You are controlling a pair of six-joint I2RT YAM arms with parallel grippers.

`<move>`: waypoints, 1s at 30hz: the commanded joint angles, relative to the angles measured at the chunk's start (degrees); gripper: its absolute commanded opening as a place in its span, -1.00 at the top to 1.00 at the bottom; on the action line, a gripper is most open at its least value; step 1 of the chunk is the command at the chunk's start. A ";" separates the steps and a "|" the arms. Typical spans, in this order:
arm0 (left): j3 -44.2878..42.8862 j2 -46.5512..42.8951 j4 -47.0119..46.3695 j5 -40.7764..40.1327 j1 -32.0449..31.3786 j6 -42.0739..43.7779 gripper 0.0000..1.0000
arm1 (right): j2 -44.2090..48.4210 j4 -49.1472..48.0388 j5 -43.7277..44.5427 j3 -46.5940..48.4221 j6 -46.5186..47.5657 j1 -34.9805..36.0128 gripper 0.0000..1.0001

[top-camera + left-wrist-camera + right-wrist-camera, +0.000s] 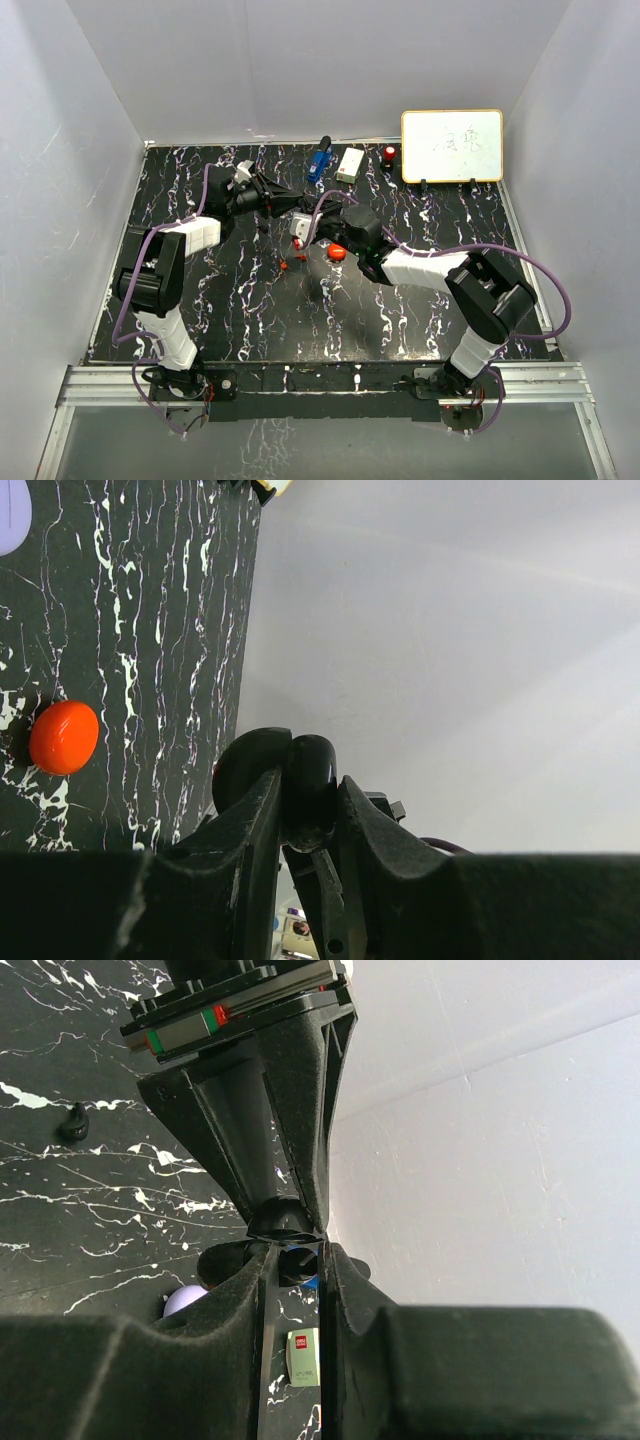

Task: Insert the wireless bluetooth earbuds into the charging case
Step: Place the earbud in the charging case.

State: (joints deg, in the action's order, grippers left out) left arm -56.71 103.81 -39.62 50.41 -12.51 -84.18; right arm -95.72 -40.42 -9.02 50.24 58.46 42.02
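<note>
Top view: the yellow-framed whiteboard (452,146) at the far edge of the black marbled table (250,320) bears faint handwriting, unreadable. A tiny red object (283,266) lies mid-table near a round red puck (337,251).

Left wrist: the left gripper (300,792), nearly closed, pinches a glossy black rounded charging case (312,770).

Right wrist: the right gripper (296,1256) is closed, its tips against that case. A dark earbud (72,1122) lies on the table.

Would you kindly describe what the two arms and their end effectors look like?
The left arm and right arm have black joints, white link shells and looping purple cables. The left end effector and right end effector each have two matte black, tapering fingers.
</note>
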 commanded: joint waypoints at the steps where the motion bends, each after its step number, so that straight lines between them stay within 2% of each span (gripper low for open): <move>1: -2.52 -0.80 0.77 2.63 -0.30 -2.04 1.00 | 2.64 -0.58 -0.56 0.12 0.41 0.42 1.00; 7: -2.53 -0.34 -0.20 2.50 -0.29 -2.71 1.00 | 3.38 -0.13 -1.00 0.02 -2.01 0.58 1.00; 13: -2.74 -0.06 -0.65 2.41 -0.30 -3.13 1.00 | 3.89 0.78 -1.07 0.01 -3.65 0.64 0.88; 16: -3.03 0.15 -0.74 2.33 -0.24 -3.18 1.00 | 4.00 0.91 -1.17 0.03 -4.26 0.67 0.76; 30: -3.05 0.45 -1.77 2.31 -0.26 -3.80 1.00 | 3.97 -0.32 0.11 -0.07 -5.63 0.90 0.59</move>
State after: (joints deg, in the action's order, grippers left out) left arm -57.45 104.57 -40.69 51.66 -12.60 -85.36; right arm -93.76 -38.37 -8.73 50.09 54.39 42.28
